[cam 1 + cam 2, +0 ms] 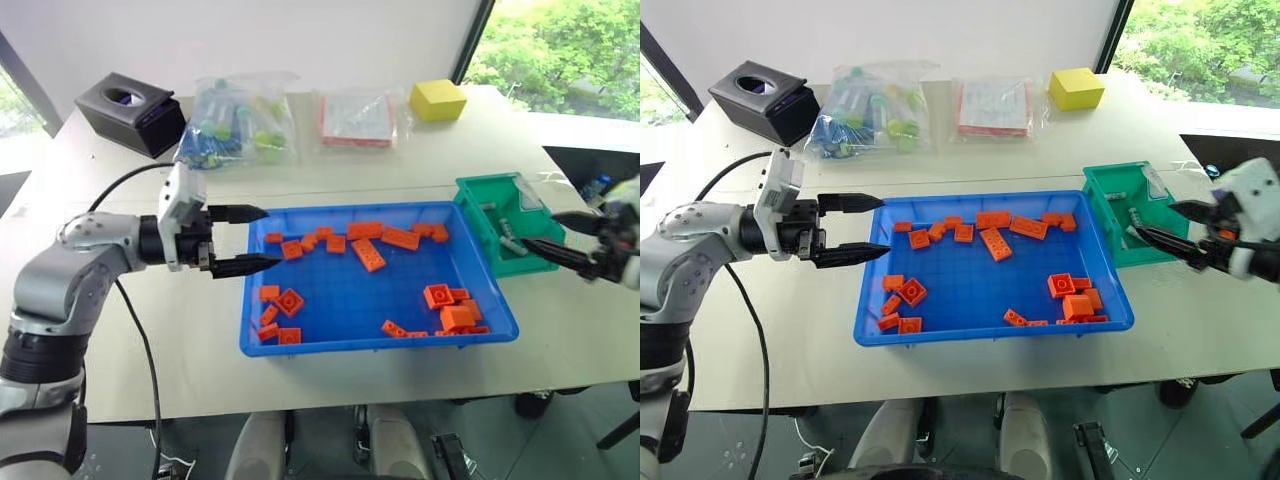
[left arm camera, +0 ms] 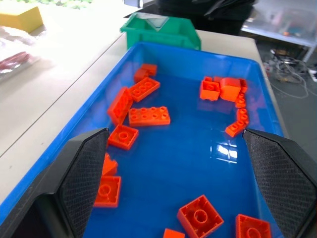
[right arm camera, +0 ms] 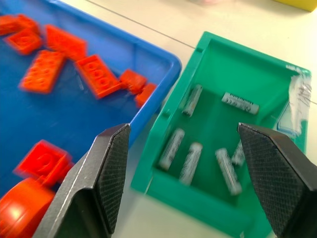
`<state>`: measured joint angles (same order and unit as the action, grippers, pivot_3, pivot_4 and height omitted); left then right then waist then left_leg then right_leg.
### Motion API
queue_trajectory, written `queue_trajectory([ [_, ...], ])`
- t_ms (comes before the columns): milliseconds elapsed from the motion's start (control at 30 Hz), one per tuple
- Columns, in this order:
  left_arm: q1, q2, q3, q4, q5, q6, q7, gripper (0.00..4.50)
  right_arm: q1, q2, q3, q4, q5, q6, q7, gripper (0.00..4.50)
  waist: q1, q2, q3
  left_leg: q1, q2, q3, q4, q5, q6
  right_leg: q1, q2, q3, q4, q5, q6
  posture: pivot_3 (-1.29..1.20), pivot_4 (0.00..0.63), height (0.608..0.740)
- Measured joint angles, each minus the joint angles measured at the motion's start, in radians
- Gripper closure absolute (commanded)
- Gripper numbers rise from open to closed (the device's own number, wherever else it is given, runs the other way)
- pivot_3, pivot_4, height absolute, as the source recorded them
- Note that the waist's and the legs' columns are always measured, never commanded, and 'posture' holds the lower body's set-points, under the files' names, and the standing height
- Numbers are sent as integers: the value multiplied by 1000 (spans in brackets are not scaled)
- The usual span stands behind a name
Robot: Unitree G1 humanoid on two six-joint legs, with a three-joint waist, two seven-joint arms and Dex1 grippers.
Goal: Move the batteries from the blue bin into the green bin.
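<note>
Batteries lay in the green bin while both our grippers hung open and empty.

We saw six batteries [image 3: 190, 161] inside the green bin [image 1: 478, 212], which touched the right end of the blue bin [image 1: 350, 343]. Only orange bricks [image 1: 368, 253] lay in the blue bin. Our right gripper [image 1: 548, 235] hovered partly open at the green bin's right; our left gripper [image 1: 250, 240] spread empty at the blue bin's left rim.

No legible text anywhere; dark print on the batteries [image 3: 239, 103] in the green bin [image 3: 218, 59] is too blurred to read, same w/ the bagged red-and-white sheets [image 1: 357, 118] at desk's far edge.
</note>
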<state>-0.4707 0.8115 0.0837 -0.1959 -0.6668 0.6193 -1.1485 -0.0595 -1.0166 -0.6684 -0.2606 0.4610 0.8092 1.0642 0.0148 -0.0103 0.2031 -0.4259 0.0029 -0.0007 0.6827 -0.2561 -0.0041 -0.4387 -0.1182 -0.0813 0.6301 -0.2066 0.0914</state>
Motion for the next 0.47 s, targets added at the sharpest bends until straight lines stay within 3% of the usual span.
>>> queue_trajectory([
  [200,34,53,70,0,-21,28,-4,0,293,4,-234,-97,121,42,218,991,-1,0,0,2,4,1,1,0,0,1,0,0,-1,-3,-2,0,150,692],
  [467,34,54,90,3,-41,45,-8,0,322,44,-246,-101,145,16,176,991,0,0,-1,2,5,2,1,0,0,2,1,0,-3,-3,-4,0,150,692],
])
